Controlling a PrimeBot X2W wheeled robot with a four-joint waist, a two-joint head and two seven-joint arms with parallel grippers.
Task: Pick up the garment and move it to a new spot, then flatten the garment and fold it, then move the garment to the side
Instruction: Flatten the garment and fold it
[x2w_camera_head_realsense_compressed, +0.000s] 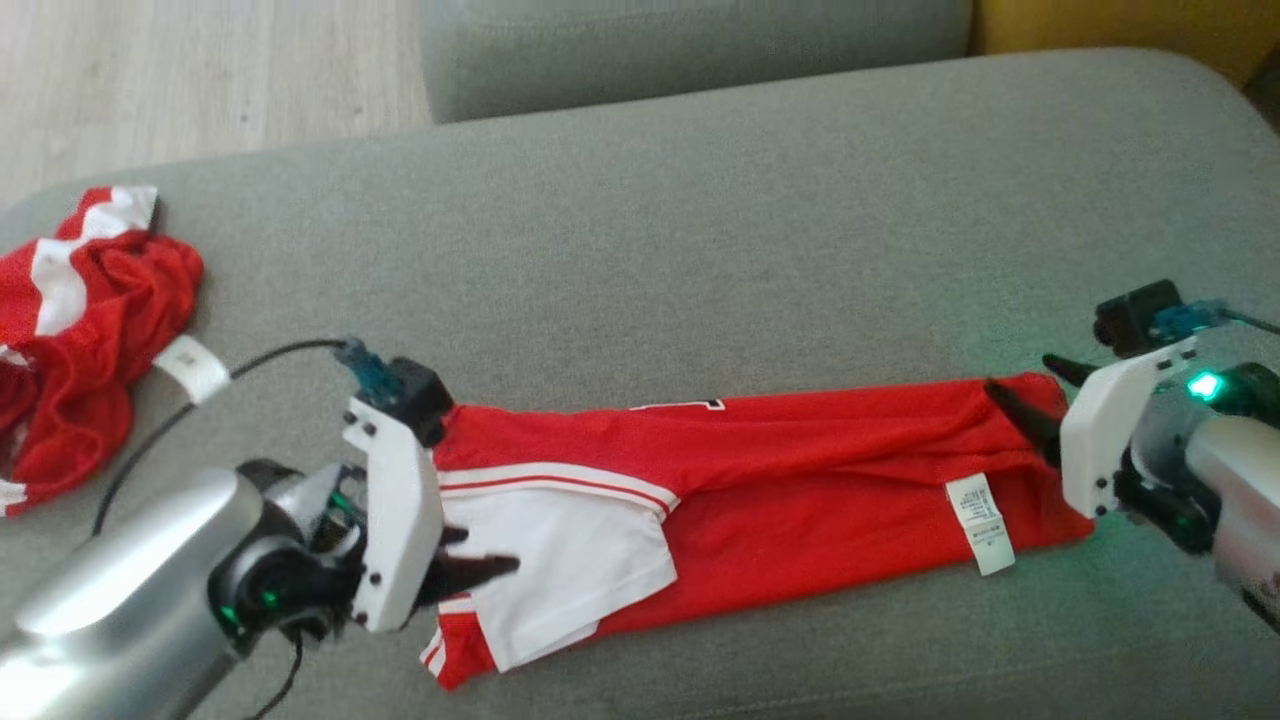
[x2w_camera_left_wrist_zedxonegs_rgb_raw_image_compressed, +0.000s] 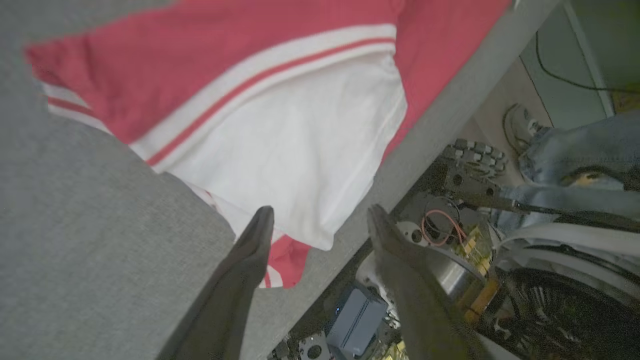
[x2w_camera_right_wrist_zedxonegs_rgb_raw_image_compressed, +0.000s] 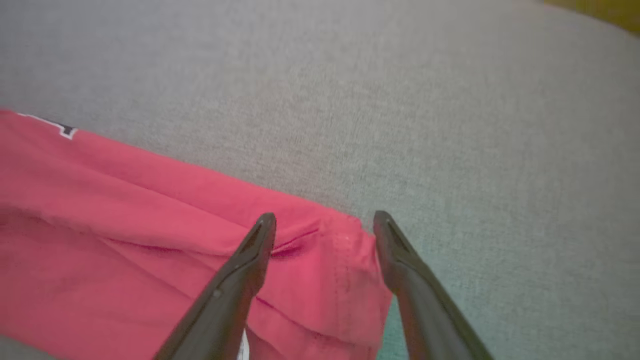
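The left arm (x2w_camera_head_realsense_compressed: 120, 590) enters the head view from 8 o'clock, its silver forearm ending in a white wrist plate (x2w_camera_head_realsense_compressed: 395, 520). The left gripper (x2w_camera_left_wrist_zedxonegs_rgb_raw_image_compressed: 320, 212) points toward 3 o'clock, its two dark fingers spread apart. The right arm (x2w_camera_head_realsense_compressed: 1230, 470) reaches in from 3 o'clock. The right gripper (x2w_camera_head_realsense_compressed: 1018, 375) points toward 10 o'clock, jaws likewise parted.

The right gripper (x2w_camera_right_wrist_zedxonegs_rgb_raw_image_compressed: 325, 217) holds its two dark fingers (x2w_camera_right_wrist_zedxonegs_rgb_raw_image_compressed: 235, 285) spread apart over the end of a red garment (x2w_camera_right_wrist_zedxonegs_rgb_raw_image_compressed: 125, 225), gripping nothing. The garment lies in soft folds on a grey cushion (x2w_camera_right_wrist_zedxonegs_rgb_raw_image_compressed: 400, 100), with its stitched hem (x2w_camera_right_wrist_zedxonegs_rgb_raw_image_compressed: 350, 260) seen between the fingers. A small white-and-black mark (x2w_camera_right_wrist_zedxonegs_rgb_raw_image_compressed: 62, 129) sits at its far edge.
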